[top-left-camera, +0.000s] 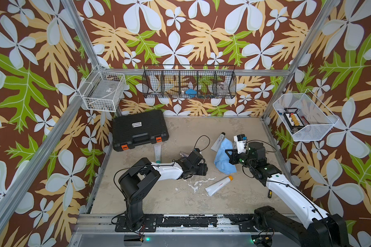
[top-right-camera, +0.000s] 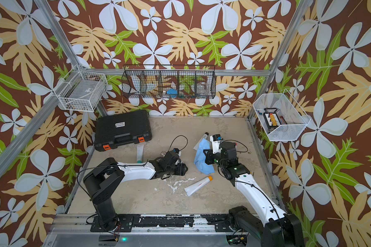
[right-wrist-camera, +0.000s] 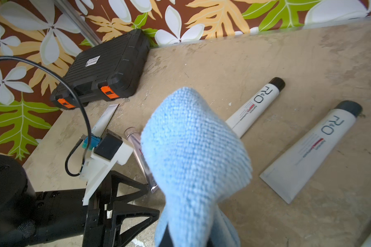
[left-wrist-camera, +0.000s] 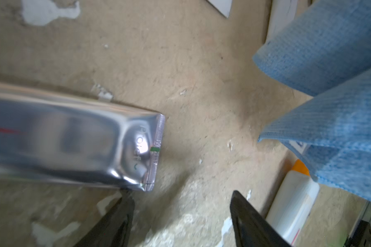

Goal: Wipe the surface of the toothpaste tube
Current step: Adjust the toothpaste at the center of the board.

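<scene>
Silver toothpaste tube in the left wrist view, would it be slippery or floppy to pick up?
The silver toothpaste tube looks glossy with bright glare, so it is probably slippery to grip. Dents near its crimped end suggest soft walls that would likely give under a squeeze. That flat, wide crimp should probably keep it from rolling.

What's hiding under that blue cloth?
A white toothpaste tube with a dark cap sticks out from beneath the blue cloth. Its flat end is partly covered, and anything else below is hidden.

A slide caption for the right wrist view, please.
The right gripper holds a blue cloth before two white tubes.
</scene>
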Controlling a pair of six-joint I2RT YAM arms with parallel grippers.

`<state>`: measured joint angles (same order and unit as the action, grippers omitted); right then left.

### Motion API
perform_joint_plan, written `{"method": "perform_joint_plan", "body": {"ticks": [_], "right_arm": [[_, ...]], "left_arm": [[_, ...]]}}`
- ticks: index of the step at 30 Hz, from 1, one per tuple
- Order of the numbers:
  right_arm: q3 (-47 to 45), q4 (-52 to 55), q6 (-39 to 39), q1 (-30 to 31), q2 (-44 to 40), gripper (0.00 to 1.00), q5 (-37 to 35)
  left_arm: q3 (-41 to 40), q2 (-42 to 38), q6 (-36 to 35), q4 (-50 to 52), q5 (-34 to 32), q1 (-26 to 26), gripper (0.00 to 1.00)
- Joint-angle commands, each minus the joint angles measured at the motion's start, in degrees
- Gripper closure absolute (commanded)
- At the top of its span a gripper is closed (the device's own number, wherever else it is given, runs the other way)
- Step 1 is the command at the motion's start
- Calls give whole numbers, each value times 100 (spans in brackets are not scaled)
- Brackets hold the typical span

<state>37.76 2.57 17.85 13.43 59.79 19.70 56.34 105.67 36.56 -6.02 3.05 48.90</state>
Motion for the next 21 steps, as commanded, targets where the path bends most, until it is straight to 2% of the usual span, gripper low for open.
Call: {"method": "perform_joint_plan", "body": {"ticks": [1,5,10,15,21], "right_arm": [[-56,-125,149,-115,-102,100,33],[-105,-169,174,-130,-128,100,90],[-151,-173,186,-130,-55,100,280],[-242,-282,224,-130,-14,100,526],[-251,-335,254,-121,192,100,752]], "left_arm": [[226,207,-186,-65,-59,14,27],[643,367,-411,31,-86,14,27],[1094,166,-800,420,-302,-35,27],[1221,-142,-1059,687,-304,-439,27],[1174,-298,-1250,824,-114,-1205,27]]}}
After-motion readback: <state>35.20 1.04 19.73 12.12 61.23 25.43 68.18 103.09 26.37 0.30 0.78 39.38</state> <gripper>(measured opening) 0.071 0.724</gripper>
